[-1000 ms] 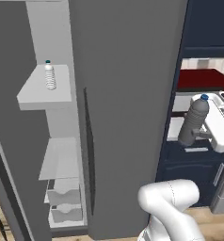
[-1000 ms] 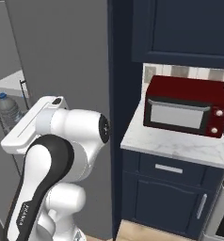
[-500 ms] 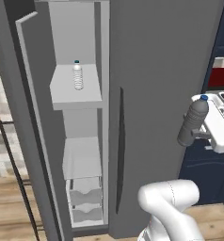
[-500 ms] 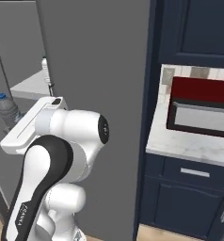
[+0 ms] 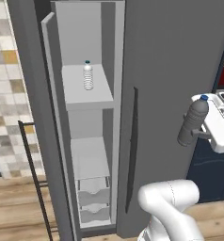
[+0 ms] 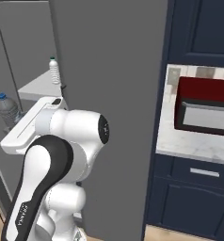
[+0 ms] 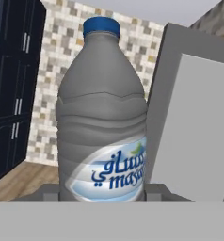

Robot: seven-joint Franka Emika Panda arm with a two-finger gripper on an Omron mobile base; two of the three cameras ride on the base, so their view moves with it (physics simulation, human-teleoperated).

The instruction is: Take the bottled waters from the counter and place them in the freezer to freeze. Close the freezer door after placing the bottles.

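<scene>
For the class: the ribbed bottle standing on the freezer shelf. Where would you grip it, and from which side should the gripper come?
Grip the ribbed bottle around its mid-body, below the cap, jaws level. It stands upright near the middle of the freezer shelf, with walls beside and behind it, so the open front is likely the only free approach.

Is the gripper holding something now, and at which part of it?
Yes. The gripper holds the smoky grey bottle with the blue cap, gripped at its lower body, near the base; the bottle stands upright.

Ribbed bottle upright on freezer shelf; grey bottle apparently held.
</scene>
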